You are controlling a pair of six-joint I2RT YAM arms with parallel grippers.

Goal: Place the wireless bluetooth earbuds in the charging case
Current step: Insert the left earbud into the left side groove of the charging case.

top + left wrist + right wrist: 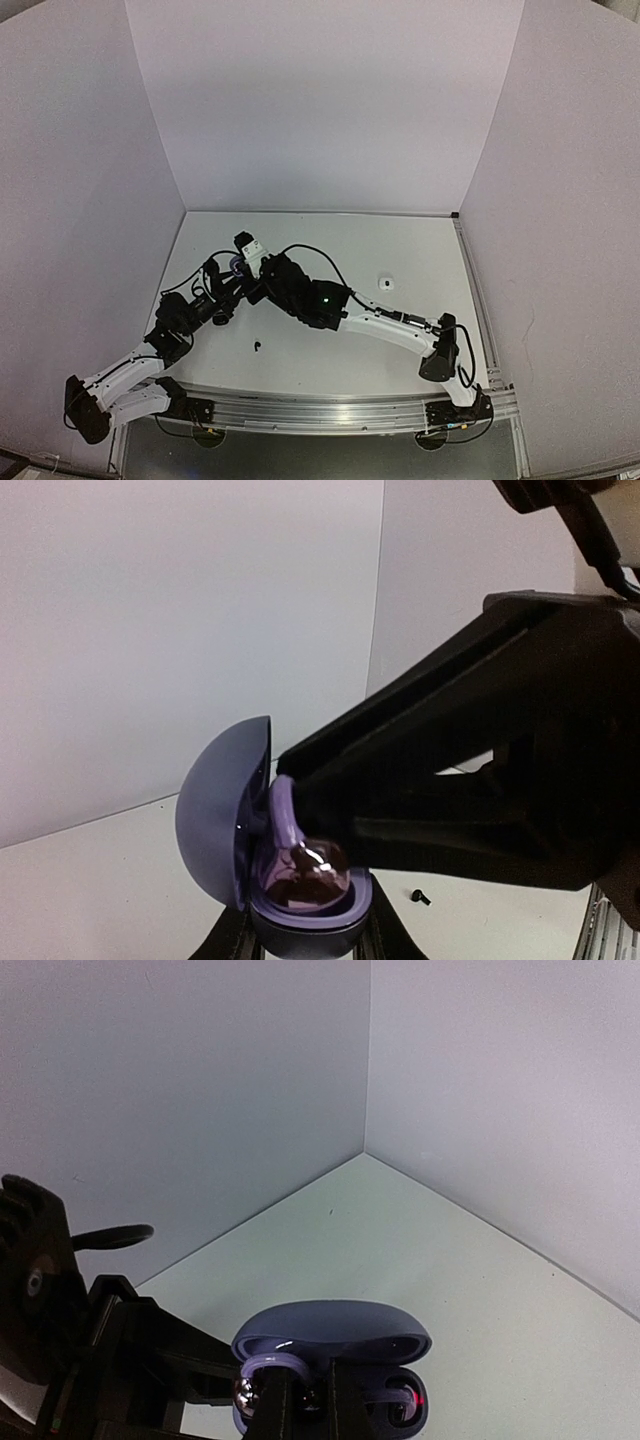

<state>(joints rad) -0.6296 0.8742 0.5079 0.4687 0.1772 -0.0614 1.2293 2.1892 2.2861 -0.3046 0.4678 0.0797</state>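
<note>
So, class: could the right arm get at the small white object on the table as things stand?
Probably yes, but not at once. The small white object lies alone on the table beside that arm, nothing covering it. The right gripper, though, is shut inside the open charging case.

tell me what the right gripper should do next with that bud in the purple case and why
Probably press down a touch with the right gripper: its shut tips sit at the lilac hook of the earbud, which rides above the rim of the open charging case held by the left gripper, so the bud looks not fully seated.
</note>
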